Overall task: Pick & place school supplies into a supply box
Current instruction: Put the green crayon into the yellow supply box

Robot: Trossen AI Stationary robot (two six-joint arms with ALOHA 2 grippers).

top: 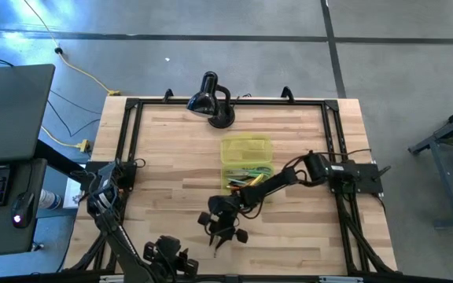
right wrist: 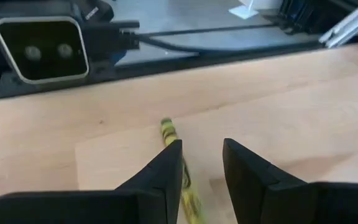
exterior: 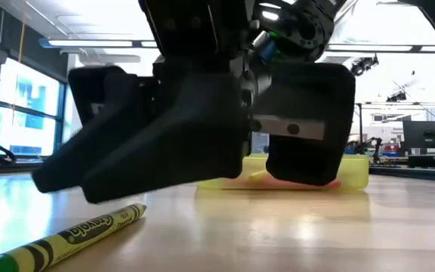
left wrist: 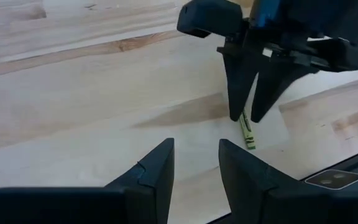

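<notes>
A: What is the surface like, and the room?

B: A pale wooden counter [top: 171,149] of glued strips, framed by black rails. A black desk lamp [top: 211,100] stands at its far edge. The floor around is grey concrete, with a yellow cable [top: 85,75] trailing over it and a dark desk [top: 10,110] off to the left. The low view looks into a bright hall with large windows and ceiling lights.

A: And the crayon?

B: A yellow-green crayon [exterior: 66,240] with a black-printed paper wrapper lies flat on the counter near its front edge, well in front of the supply box [top: 246,161]. Its long axis runs roughly front to back on the counter. Which end is the tip I cannot tell.

A: The box?

B: Translucent yellow-green, lid laid open, with pens and pencils [top: 248,174] already in the nearer half.

A: The hands?

B: The right hand [left wrist: 247,115] reaches at a low slant over the crayon, fingers parted, one on each side of it; I cannot see them touching it. The left hand [left wrist: 196,163] waits at the front edge, fingers apart, holding nothing, facing the other.
</notes>
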